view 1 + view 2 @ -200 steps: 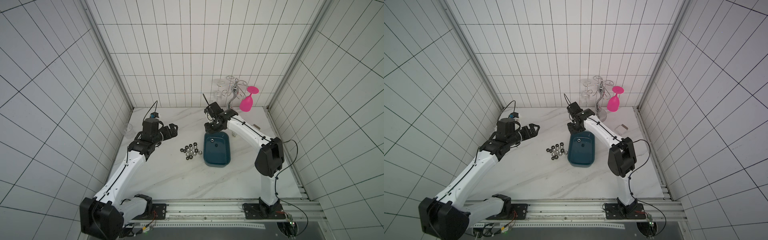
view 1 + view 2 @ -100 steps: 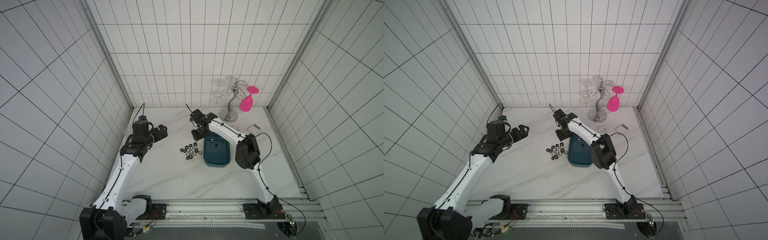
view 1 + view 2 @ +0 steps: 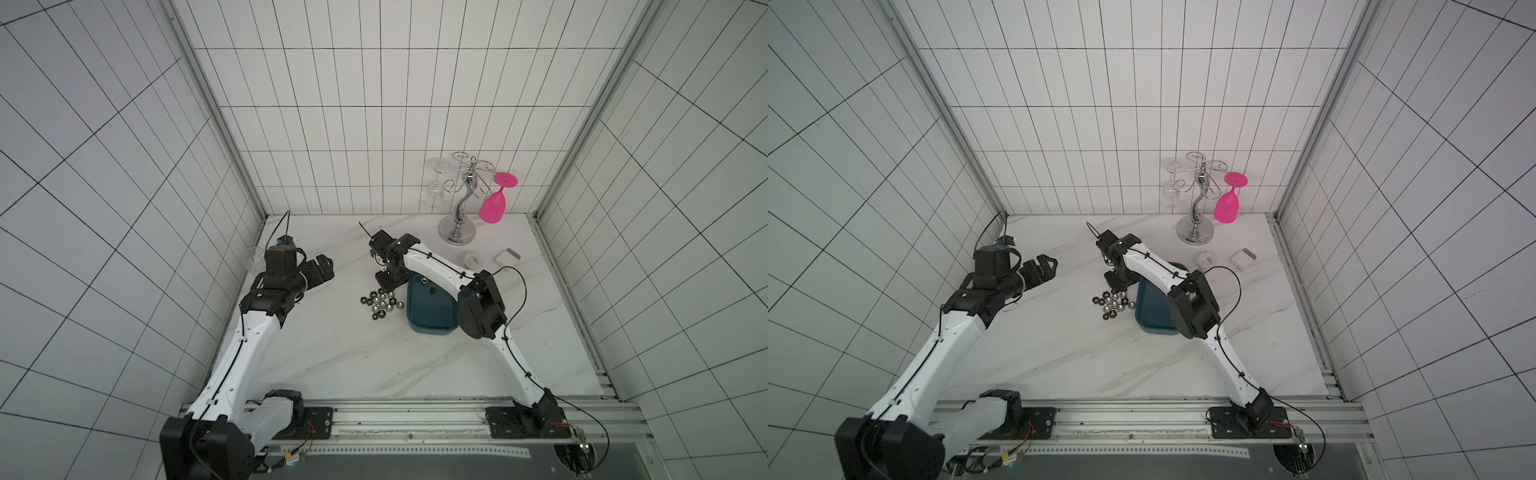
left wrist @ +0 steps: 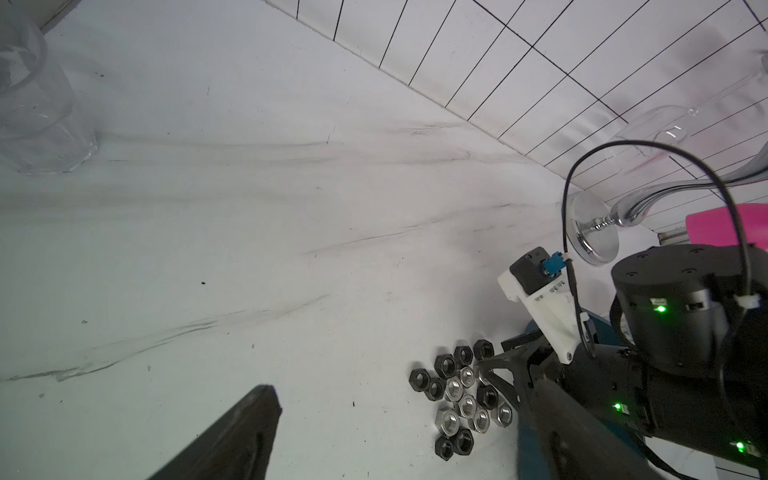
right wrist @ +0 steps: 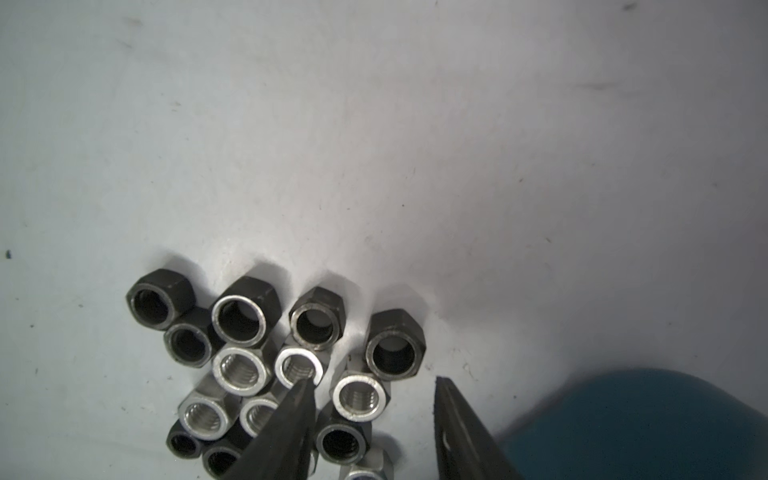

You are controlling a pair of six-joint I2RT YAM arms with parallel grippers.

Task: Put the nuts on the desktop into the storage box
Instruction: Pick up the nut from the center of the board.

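Right end effector hangs low over the nuts. Its two fingers stand partly apart and hold nothing. One silver nut sits in the gap between them, and I see no finger pressing on it. One finger tip covers the edge of another silver nut.

Both top views show the nuts in one tight bunch on the counter. They lie just beside the box, on the left arm's side. Black ones and silver ones are packed close, many touching.

Left end effector is up off the counter and well apart from the bunch. Its fingers are wide and empty. It looks like it is just waiting.

I think the job has only just started. A top view shows two small bits in the far end of the box. They may be nuts, but they are too small to be sure. The rest of the box floor that shows is bare, though the right arm hides part of it.

More than ten nuts are out on the counter. Each one has to be picked up and dropped in the box. The black nut just past the gap looks like the next one to grab.
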